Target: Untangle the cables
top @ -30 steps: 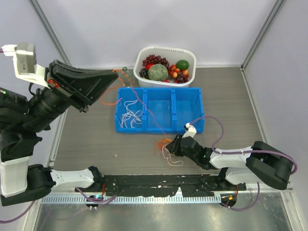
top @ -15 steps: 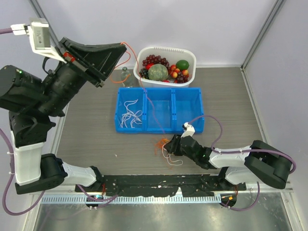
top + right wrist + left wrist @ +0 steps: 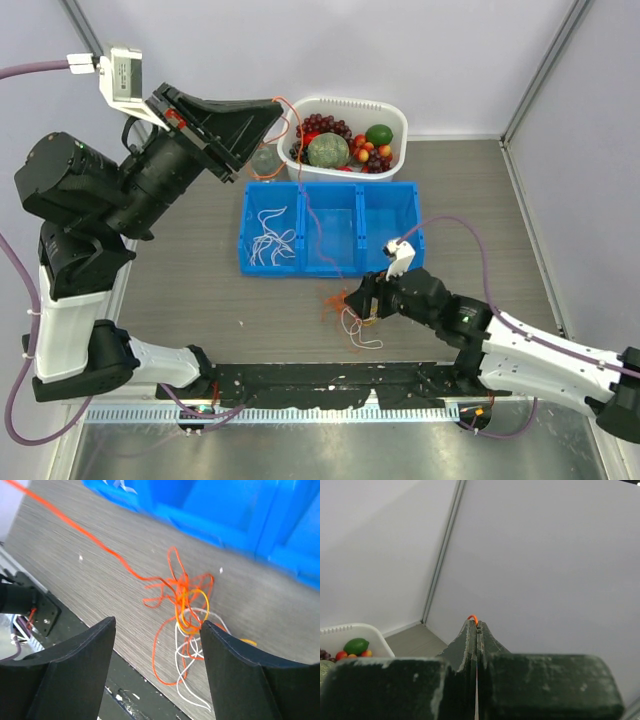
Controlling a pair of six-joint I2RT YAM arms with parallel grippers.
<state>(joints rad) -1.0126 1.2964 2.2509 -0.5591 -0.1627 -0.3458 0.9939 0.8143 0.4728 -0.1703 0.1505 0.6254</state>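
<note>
a: your left gripper (image 3: 277,104) is up high, eleven o'clock from the blue bin (image 3: 330,185), jaws pressed flat together on the orange cable (image 3: 306,205). on your left wrist camera only a sliver of that cable pokes out past the tips; the pinched part is hidden between the fingers.

b: follow the strand down, operator. it leaves the tips, crosses over the bin's middle compartment and drops to the tangle (image 3: 347,305) on the table (image 3: 180,290), six o'clock from the bin's near wall. it's a thin line, hard to trace over the blue plastic.

a: your right gripper (image 3: 156,626) is spread wide, one finger on either side of the tangle in the wrist view. whether the tips touch the table, i can't tell.

b: the knot itself has orange, yellow and white loops bunched together. which one passes over which is too fine to make out. from above, your gripper body covers the tangle's three o'clock side.

a: loose white cables (image 3: 270,238) lie in the bin's nine o'clock compartment, well apart from the knot.

b: the white basket (image 3: 345,102) of fruit sits at twelve o'clock from the bin, its nine o'clock rim in view just beside your left gripper's tip. on the right wrist view the bin is blurred and cut off at the top edge.
</note>
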